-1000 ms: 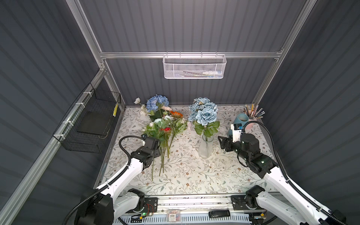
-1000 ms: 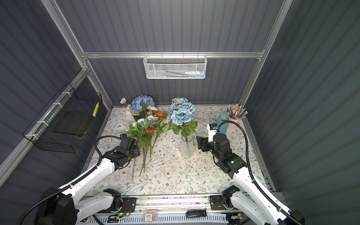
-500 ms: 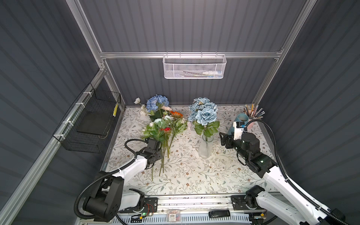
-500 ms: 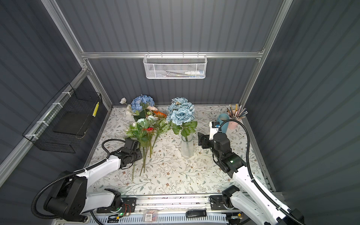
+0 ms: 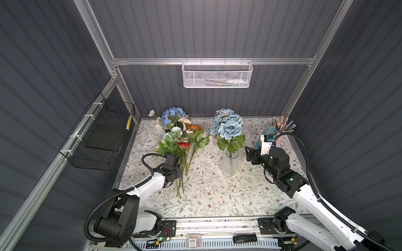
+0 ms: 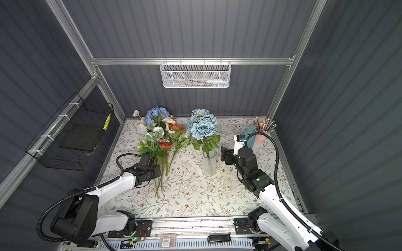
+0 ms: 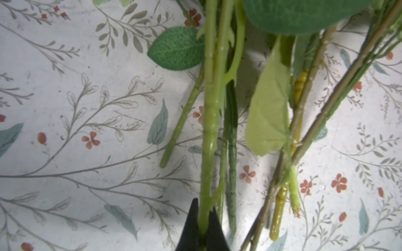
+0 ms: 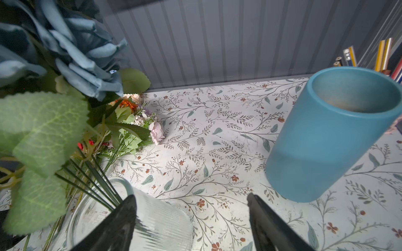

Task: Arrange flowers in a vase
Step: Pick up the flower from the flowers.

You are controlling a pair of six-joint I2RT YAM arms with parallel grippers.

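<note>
The flowers (image 5: 181, 139) meet our tool at one spot. Our left gripper (image 7: 203, 230) is pinched tight on a single pale green stem (image 7: 208, 130), below its leaves, and the stem runs straight out from between the dark fingertips. Just beside it lie a darker stem (image 7: 232, 152), a short one and several thin brownish ones, all flat on the patterned table (image 5: 217, 195) with leaves crossing over them.

Farther out, the blooms of the pile fan toward the back wall, apart from the glass vase (image 5: 229, 166), which already holds the dusty-blue roses (image 5: 228, 128). Our right gripper (image 8: 191, 221) stands with its jaws wide apart, close beside the vase and holding nothing. We cannot tell whether a finger touches the glass. A blue cup (image 8: 326, 141) stands near.

We see three risks:
- The stem's side shoots and leaves may snag its neighbours, so a lift could drag them along.
- The grip sits far from the bloom, so the heavy head may droop or swing the stem round in the jaws.
- The rose leaves crowd the vase mouth, so a missed entry could push the unheld vase over.
</note>
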